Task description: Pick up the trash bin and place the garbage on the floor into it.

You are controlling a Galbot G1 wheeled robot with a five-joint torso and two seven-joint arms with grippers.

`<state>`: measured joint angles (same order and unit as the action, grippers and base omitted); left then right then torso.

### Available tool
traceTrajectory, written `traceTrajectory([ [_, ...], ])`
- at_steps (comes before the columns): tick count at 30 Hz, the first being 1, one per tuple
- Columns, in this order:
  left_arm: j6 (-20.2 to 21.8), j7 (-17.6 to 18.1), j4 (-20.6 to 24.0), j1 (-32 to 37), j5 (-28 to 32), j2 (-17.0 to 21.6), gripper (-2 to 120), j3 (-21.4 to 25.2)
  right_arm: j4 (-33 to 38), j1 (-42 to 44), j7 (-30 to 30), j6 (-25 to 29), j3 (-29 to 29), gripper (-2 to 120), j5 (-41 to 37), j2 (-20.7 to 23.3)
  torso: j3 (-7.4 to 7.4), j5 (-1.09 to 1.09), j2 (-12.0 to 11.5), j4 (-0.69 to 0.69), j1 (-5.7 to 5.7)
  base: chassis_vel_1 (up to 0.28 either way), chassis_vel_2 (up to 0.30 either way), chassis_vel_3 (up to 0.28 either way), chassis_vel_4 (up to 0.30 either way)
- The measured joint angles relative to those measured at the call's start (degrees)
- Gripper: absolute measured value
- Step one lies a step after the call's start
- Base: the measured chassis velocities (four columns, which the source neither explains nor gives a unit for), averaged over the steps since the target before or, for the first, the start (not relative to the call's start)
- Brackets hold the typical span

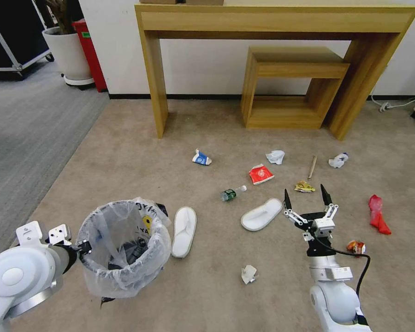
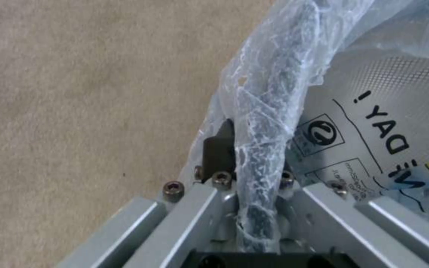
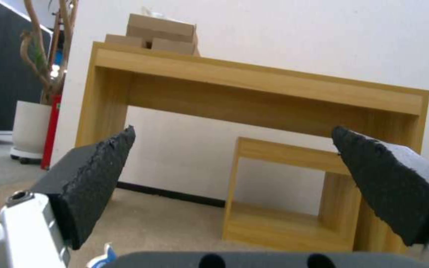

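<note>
At my left side, my left claw (image 1: pixel 80 249) is closed on the rim of the trash bin (image 1: pixel 124 258), with the thin liner pinched between the pads. I think the plastic may slip or tear, and then the bin tilts or drops. My right claw (image 1: pixel 307 198) hangs wide open and empty above the carpet, between a white slipper (image 1: pixel 261 214) and a yellow wrapper (image 1: pixel 304 186). The bin is small, round and dark, its whitish bag crumpled, with black letters.
</note>
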<state>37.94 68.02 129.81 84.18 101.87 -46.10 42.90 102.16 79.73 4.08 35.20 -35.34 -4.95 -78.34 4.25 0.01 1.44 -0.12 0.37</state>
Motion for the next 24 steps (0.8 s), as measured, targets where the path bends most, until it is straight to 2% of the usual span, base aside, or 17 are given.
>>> traceTrajectory([
  [24,-0.1,-0.2,1.2,1.8,-2.4,-1.5,0,-0.1,0.6,1.1,0.2,0.3,-0.5,100,0.2,-0.2,0.00,-0.01,0.0,0.00,0.00,-0.086,0.090,0.085,-0.092],
])
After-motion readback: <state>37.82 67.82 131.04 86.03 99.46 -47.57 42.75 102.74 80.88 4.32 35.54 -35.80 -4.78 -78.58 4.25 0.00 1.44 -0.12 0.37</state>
